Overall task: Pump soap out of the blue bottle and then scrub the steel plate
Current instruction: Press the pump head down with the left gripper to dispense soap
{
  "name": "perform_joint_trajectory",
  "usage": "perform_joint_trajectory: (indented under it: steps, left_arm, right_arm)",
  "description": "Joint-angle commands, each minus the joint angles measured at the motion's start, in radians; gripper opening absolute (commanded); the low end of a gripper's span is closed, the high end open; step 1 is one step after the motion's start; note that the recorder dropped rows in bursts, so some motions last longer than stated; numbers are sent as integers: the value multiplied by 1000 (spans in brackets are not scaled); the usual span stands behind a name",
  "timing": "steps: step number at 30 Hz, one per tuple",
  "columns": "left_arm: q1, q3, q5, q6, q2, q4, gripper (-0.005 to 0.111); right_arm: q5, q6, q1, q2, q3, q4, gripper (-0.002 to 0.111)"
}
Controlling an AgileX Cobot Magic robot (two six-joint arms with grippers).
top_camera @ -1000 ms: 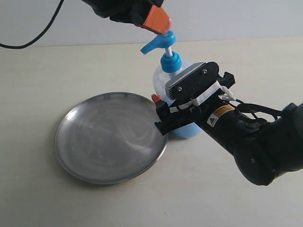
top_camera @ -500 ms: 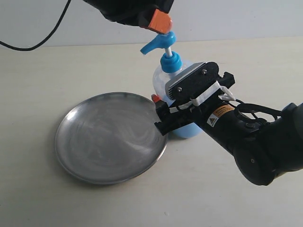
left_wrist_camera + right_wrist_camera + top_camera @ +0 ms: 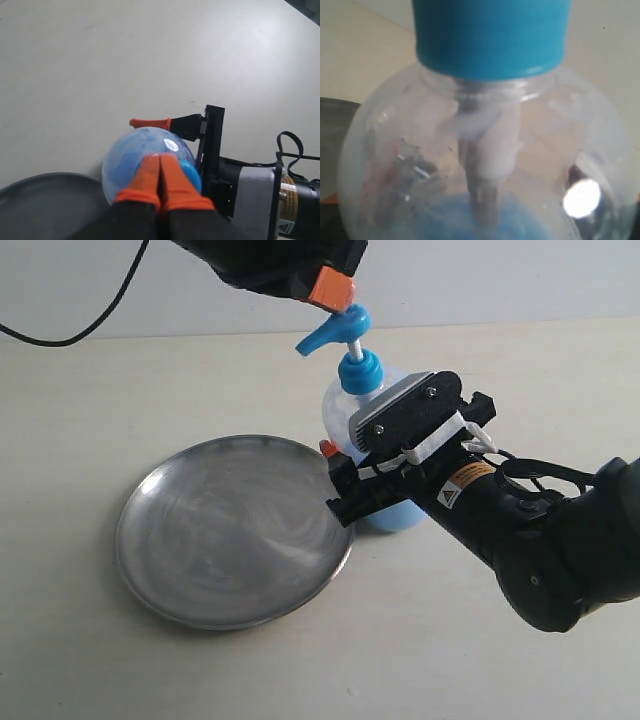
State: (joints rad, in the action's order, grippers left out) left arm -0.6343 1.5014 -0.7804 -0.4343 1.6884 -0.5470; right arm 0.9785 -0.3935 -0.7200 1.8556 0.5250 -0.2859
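Observation:
The blue bottle (image 3: 345, 400) stands at the right rim of the steel plate (image 3: 235, 530). My right gripper (image 3: 362, 476) is shut on the bottle's round body, and one orange fingertip (image 3: 326, 447) shows beside the plate. Light blue soap (image 3: 480, 220) fills the bottle's lower part below the blue collar (image 3: 492, 35). My left gripper (image 3: 335, 287) is shut, its orange fingers (image 3: 160, 172) pressed together right on top of the blue pump head (image 3: 335, 330). The spout points toward the plate. The plate shows faint whitish streaks and no blue blobs.
A black cable (image 3: 80, 325) hangs at the back left above the pale tabletop (image 3: 150, 670). The right arm's bulky black wrist (image 3: 540, 550) reaches in from the lower right. A light wall (image 3: 500, 280) stands behind the table.
My left gripper's orange tip has shifted very slightly over the pump head. Bottle, plate and right arm stay where they were.

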Motion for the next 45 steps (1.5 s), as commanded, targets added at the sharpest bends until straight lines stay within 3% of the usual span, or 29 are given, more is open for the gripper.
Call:
perform_joint_trajectory:
  steps: [1,24,45]
  left_arm:
    - [-5,2,-31,11,9,14,0]
    - [-9,2,-78,8,11,-24,0]
    - [-33,2,-48,5,13,43,0]
  right_arm:
    - [-28,-5,-1,8,-9,33,0]
    - [-28,-3,-1,8,-7,37,0]
    - [-28,-3,-1,8,-7,40,0]
